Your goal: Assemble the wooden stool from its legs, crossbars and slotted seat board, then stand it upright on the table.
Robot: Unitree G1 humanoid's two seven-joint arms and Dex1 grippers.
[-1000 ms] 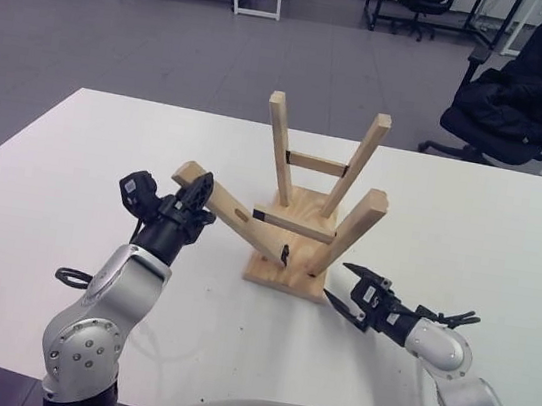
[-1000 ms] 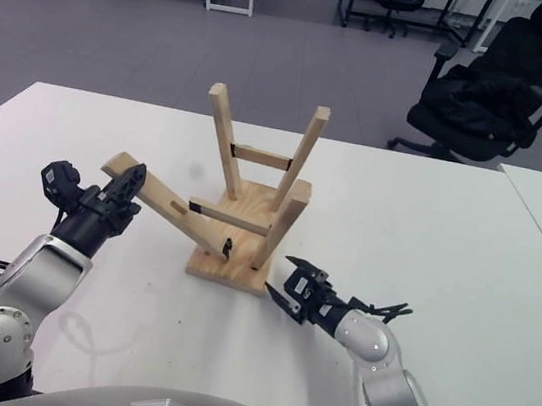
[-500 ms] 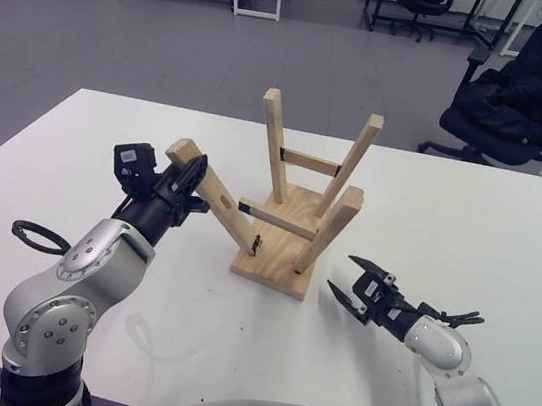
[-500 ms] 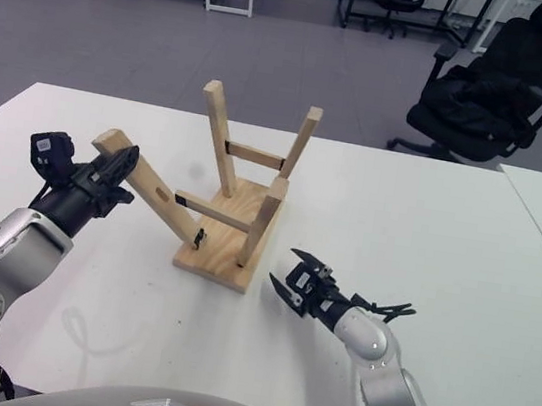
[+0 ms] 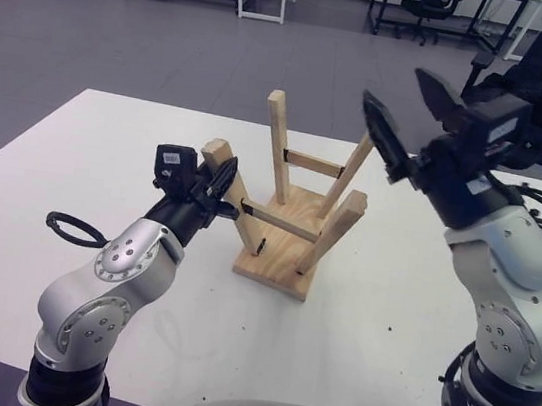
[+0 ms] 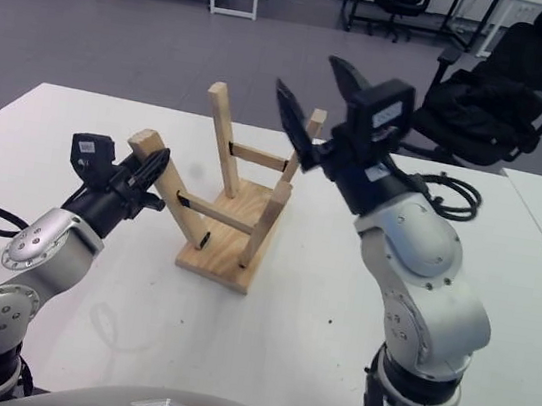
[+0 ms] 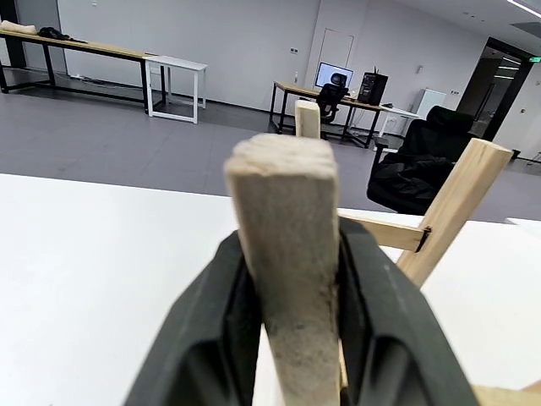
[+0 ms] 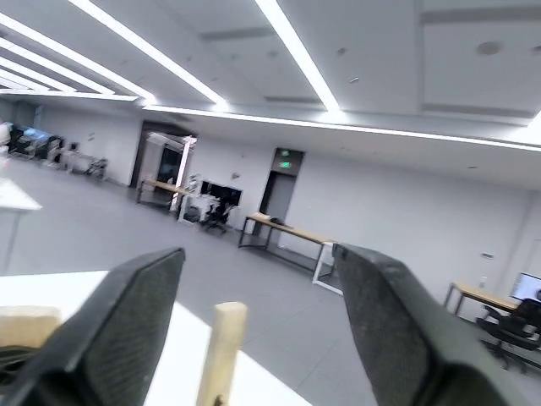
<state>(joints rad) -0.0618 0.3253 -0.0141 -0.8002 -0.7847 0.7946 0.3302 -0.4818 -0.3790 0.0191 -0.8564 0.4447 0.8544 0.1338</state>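
My left pincer (image 5: 221, 188) clamps one leg (image 5: 245, 222) of the seemingly assembled upside-down stool (image 5: 279, 257), my right pincer (image 5: 393, 84) gapes empty, and uprighting is left.

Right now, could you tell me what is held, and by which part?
Left gripper clamps a stool leg near its free end; right gripper holds nothing.

The stool (image 5: 277, 270) sits on the table (image 5: 78, 136), chair (image 6: 497, 104) behind right.

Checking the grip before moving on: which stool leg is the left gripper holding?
The outermost leg, leaning toward the robot's left; the left gripper is shut on its upper end.
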